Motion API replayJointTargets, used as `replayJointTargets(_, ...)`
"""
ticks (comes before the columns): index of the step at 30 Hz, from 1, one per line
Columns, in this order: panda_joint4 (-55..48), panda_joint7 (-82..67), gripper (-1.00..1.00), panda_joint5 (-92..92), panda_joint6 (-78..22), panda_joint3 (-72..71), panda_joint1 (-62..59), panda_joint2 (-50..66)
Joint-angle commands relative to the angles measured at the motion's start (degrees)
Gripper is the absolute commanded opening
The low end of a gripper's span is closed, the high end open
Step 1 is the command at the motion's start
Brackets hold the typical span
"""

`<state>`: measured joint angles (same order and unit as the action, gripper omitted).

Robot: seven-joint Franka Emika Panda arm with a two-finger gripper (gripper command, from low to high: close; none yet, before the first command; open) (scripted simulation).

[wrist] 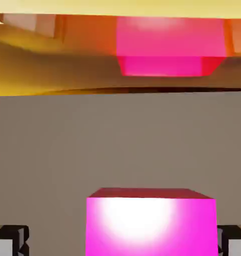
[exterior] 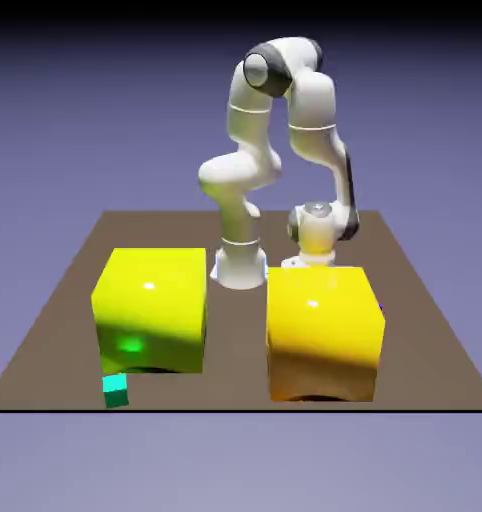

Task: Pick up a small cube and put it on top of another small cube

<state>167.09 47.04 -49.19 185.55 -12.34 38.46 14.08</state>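
A: Where's the magenta cube (wrist: 150, 225)?
B: Only the hand view shows it, glossy, on the table (wrist: 117, 145) between the spread gripper (wrist: 123, 242) fingers, untouched; the orange-yellow block (exterior: 323, 332) hides it outside

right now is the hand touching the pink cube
Cannot tell. In the hand view the pink cube sits between the fingertips of the hand, but contact isn't clear.

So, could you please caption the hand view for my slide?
Magenta cube sits between the open gripper's fingertips, mirrored in the glossy yellow block.
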Motion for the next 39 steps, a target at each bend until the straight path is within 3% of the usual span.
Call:
replayJointTargets(1, -0.4, -1.9, 0.0, -2.5, 0.7, -0.4, 0.2, 0.9)
replayJointTargets(3, -1.0, -5.4, 0.0, -7.1, 1.9, -1.1, 0.7, 2.6)
replayJointTargets(4, -1.0, -5.4, -1.0, -7.1, 1.9, -1.1, 0.7, 2.6)
replayJointTargets(32, 8.3, 43.6, -1.0, 57.3, -15.1, 8.5, -5.4, -21.2)
replayJointTargets(39, -6.2, 39.0, -1.0, 51.7, -27.9, 0.1, 3.0, -19.7)
